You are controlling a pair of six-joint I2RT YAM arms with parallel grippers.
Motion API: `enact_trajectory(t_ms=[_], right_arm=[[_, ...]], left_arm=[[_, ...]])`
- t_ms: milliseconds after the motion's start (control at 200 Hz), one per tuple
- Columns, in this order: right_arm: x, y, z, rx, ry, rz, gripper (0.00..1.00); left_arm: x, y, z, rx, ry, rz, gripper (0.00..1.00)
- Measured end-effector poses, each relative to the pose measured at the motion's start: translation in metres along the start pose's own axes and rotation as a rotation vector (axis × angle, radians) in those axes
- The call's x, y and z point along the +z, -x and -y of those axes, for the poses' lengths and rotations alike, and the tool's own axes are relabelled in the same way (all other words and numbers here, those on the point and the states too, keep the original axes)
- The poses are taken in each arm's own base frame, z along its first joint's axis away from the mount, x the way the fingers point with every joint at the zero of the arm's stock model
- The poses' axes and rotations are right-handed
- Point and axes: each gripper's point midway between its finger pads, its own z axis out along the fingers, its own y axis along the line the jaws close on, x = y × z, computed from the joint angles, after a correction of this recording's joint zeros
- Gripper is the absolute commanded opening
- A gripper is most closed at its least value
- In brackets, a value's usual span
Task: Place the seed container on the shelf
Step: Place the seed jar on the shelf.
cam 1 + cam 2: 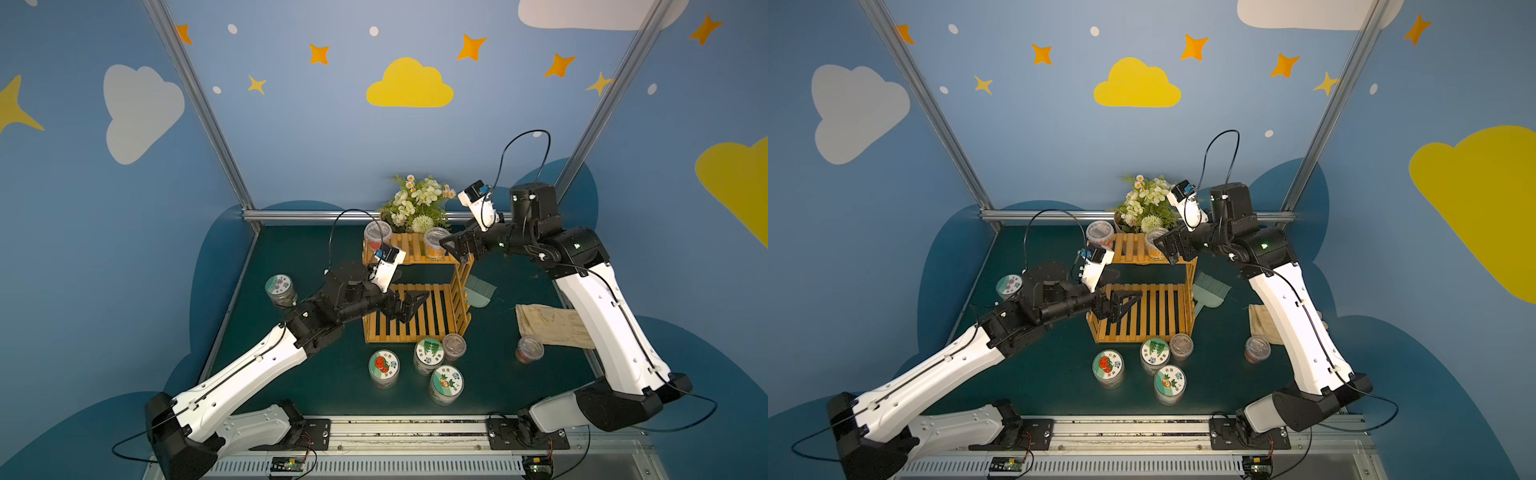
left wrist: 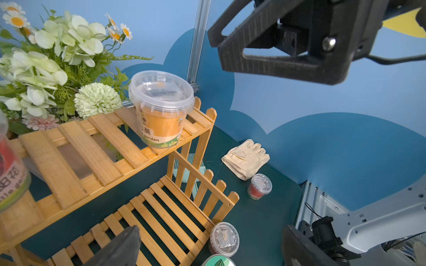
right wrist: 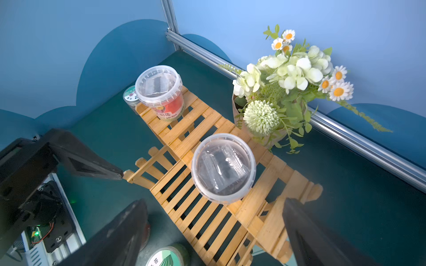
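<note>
Orange tub [image 3: 223, 168] upright, top tier right end of shelf [image 3: 196, 125]. Right gripper [image 1: 454, 248] spread, clear of tub; retreat straight, avoid nudging. Left gripper [image 1: 409, 306] spread, idle.

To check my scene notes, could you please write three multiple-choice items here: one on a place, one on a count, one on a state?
1. Where is the orange-labelled tub? A) on the upper tier of the shelf B) on its lower tier C) under it
2. How many tubs stand on the upper tier? A) one B) two C) four
3. The right gripper is: A) shut on a tub B) open C) shut on the shelf
Key: 1 A, it stands at that tier's end; 2 B, it and the red-labelled tub; 3 B, its jaws stand wide apart, empty.
</note>
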Motion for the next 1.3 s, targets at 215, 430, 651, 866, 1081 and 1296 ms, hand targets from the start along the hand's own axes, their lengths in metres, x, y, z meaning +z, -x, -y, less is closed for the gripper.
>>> enact_trajectory(t_ms=[215,430,651,866,1081,1296], right_arm=[[0.032,-0.027,-0.002,-0.043,0.075,-0.034,0.98],[0.037,-0.021,0.002,-0.082,0.082,0.006,0.98],[0.048,-0.024,0.003,-0.124,0.106,-0.005,0.98],[0.059,-0.029,0.004,-0.152,0.134,-0.022,0.97],[0.067,-0.028,0.004,-0.160,0.159,-0.033,0.89],[0.067,-0.019,0.005,-0.146,0.167,-0.026,0.77]], left_arm=[[0.029,-0.012,0.011,0.120,0.018,-0.015,1.00],[0.031,-0.007,0.006,0.159,0.065,0.028,1.00],[0.029,-0.002,0.006,0.171,0.071,0.048,1.00],[0.024,0.003,0.008,0.183,0.068,0.063,1.00],[0.024,0.000,0.007,0.182,0.067,0.049,1.00],[0.022,-0.004,0.005,0.181,0.072,0.030,1.00]])
